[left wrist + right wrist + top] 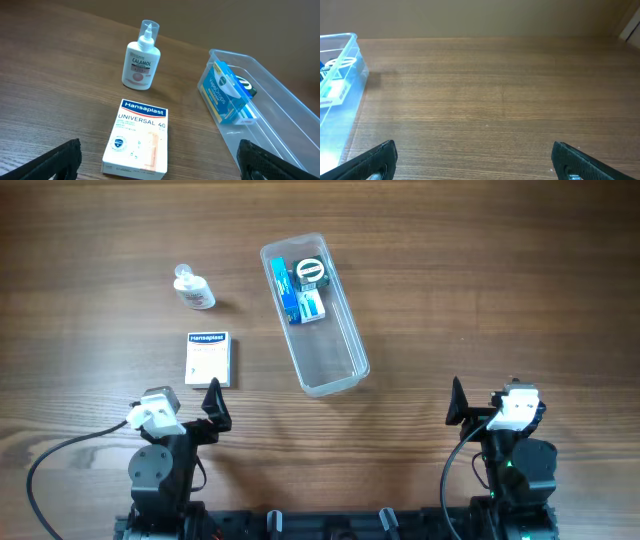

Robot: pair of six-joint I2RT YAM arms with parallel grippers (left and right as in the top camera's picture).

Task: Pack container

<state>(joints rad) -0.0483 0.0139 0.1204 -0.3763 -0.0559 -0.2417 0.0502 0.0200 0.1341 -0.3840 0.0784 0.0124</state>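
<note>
The clear plastic container (335, 352) lies slanted at mid table. A blue box (286, 288), a small white-and-blue box (311, 307) and a dark round tin (311, 273) sit in its far end. In the left wrist view the container (280, 107) is at the right with the blue box (225, 92) inside. A white Hansaplast box (208, 359) (137, 137) lies flat just ahead of my open, empty left gripper (212, 405) (160, 160). A small Calamol bottle (192, 289) (138, 62) stands beyond it. My right gripper (458, 405) (475, 160) is open and empty, right of the container (342, 95).
The wooden table (480, 290) carries nothing else. Both arm bases stand at the near edge.
</note>
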